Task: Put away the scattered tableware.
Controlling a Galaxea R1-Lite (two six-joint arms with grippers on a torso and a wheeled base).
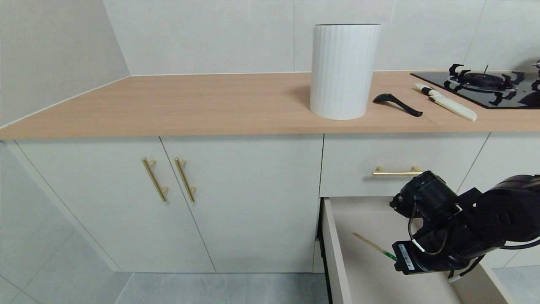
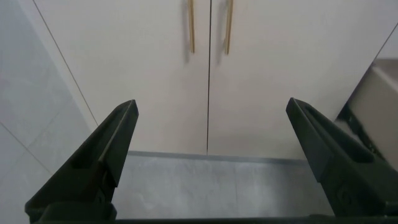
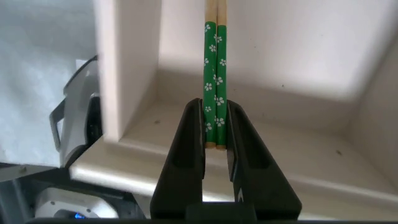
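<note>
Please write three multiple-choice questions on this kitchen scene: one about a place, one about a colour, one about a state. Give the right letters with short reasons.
1. Where does the knife lie?
A. on the floor
B. on the countertop, between the black utensil and the stove
C. in the left gripper

2. What colour is the patterned end of the chopsticks?
A. red
B. blue
C. green

3. In what state is the right gripper?
A. shut on the chopsticks
B. open and empty
C. shut on a cup

Answers:
1 B: the head view shows it flat on the wood, beside the stove.
2 C: the right wrist view shows green with small white flowers.
3 A: its fingers pinch the pair over the open drawer.
</note>
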